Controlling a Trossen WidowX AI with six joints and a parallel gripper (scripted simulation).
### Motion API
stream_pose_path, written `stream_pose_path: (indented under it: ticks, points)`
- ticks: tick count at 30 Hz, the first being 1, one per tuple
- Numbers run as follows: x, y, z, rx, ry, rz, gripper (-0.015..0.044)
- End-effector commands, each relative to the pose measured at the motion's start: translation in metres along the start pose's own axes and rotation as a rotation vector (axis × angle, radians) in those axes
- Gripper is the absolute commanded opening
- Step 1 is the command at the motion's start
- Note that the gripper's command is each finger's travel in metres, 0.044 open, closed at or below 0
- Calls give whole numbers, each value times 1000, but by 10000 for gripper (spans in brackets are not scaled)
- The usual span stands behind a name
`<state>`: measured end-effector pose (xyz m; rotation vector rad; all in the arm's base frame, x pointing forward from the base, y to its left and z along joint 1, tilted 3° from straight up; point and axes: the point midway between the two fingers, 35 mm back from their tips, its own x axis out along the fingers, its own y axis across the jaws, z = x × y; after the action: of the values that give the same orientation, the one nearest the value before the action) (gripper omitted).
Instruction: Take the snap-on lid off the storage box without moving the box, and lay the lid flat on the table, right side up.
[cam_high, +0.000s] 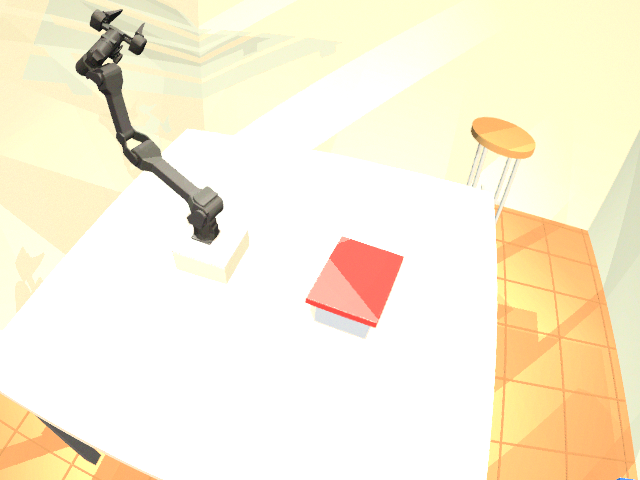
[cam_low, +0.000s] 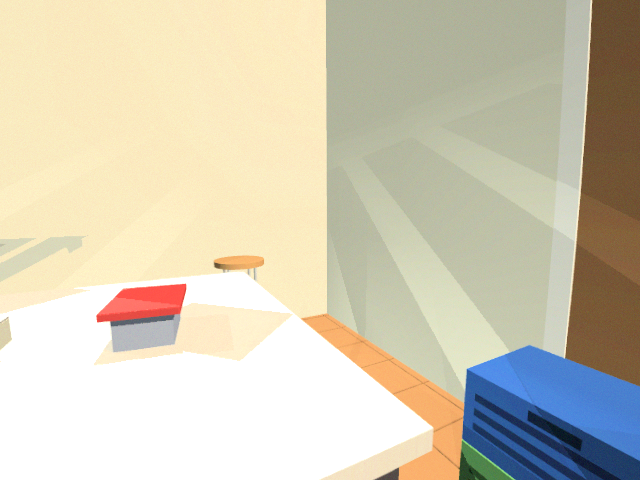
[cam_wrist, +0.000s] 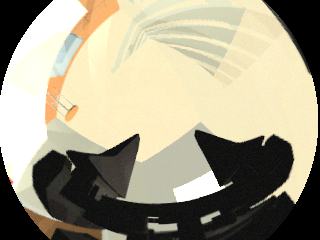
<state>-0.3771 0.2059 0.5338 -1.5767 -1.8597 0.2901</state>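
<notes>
The dark, pointed fingers of the black gripper (cam_high: 133, 21) (cam_wrist: 167, 134) stand wide apart with nothing between them, well away from the storage box. From them the black jointed arm (cam_high: 174, 178) runs down to a cream block-shaped pedestal (cam_high: 200, 269), which stands beside the box on a white table (cam_high: 289, 392) (cam_low: 217, 413). The landmark, a grey-blue rectangular storage box (cam_high: 341, 322) (cam_low: 144, 333), sits upright on the table. Its flat red rectangular lid (cam_high: 361, 279) (cam_low: 144, 302) is on top, overhanging the sides and hiding any contents. Nothing visible stands against the box. Beyond it, past the table edge, is a round orange-topped stool (cam_high: 502, 136) (cam_low: 238, 262) (cam_wrist: 72, 113) with thin metal legs. A blue block-like unit (cam_low: 547, 397) with dark slots stands off the table, above something green (cam_low: 478, 465).
</notes>
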Motion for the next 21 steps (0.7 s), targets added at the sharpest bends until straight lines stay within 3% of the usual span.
stream_pose_path:
  ticks: [1, 7, 21]
  points:
    - [0, 0, -3, 13, 4, -2, 374]
    - [-6, 17, -90, 406, 126, -84, 235]
    - [-40, 100, -240, 1048, 402, -258, 235]
